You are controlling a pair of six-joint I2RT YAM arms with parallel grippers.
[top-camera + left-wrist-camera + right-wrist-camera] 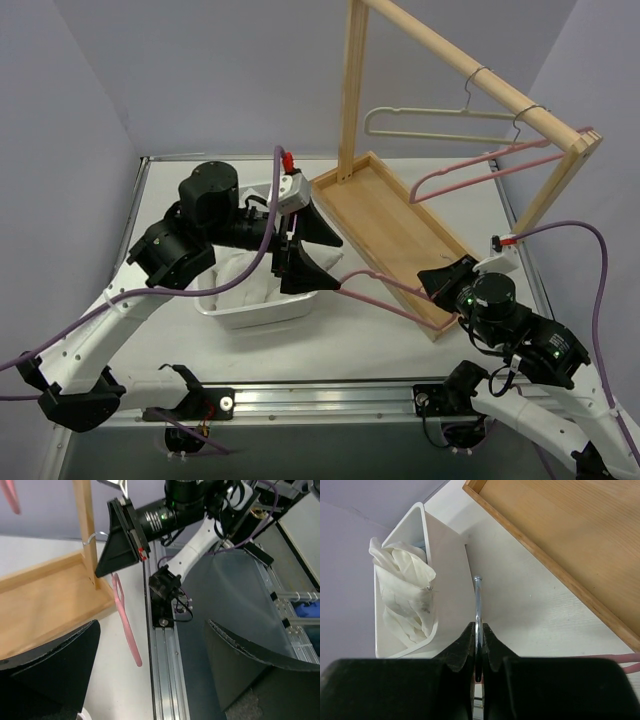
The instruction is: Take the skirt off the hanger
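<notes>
The white skirt [236,274] lies crumpled in a white bin [262,314]; the right wrist view shows the skirt [402,592] bunched against the bin's wall [451,575]. A bare pink hanger [385,295] hangs low over the table between the bin and the wooden rack base. My right gripper [441,279] is shut on its metal hook [478,602], which is pinched between the right gripper's [478,632] fingertips. My left gripper [312,250] hovers over the bin's right end, open and holding nothing. In the left wrist view, the left gripper's [152,630] fingers stand wide apart, with one hanger arm [125,622] between them farther off.
A wooden rack with a tray base [395,225] stands at the back right. A white hanger [430,115] and a second pink hanger [480,168] hang from its slanted rail. The metal mounting rail [330,400] runs along the table's near edge.
</notes>
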